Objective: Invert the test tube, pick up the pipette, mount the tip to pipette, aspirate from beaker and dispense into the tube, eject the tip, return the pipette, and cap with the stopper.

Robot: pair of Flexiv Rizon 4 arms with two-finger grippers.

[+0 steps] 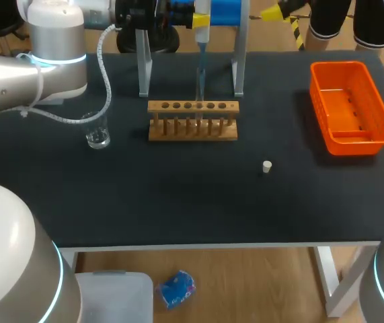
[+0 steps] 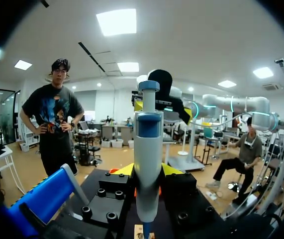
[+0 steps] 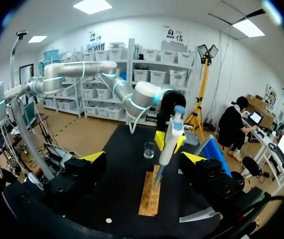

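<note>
My left gripper (image 1: 202, 20) is shut on the white and blue pipette (image 2: 147, 164) and holds it upright at the back of the table. The pipette's thin lower end (image 1: 200, 84) hangs just above the middle holes of the wooden tube rack (image 1: 192, 124). I cannot make out a test tube in the rack. My right gripper (image 3: 144, 158) stands wide open with nothing between its fingers, facing the pipette (image 3: 169, 142) from the right. One of its yellow fingertips (image 1: 271, 12) shows at the table's far edge. The glass beaker (image 1: 97, 136) stands left of the rack. The white stopper (image 1: 267, 167) lies to the rack's front right.
The pipette stand (image 1: 226, 10), blue on grey legs, straddles the table's back edge behind the rack. An orange bin (image 1: 353, 138) sits at the right. The black table top (image 1: 178, 202) stretches bare in front of the rack.
</note>
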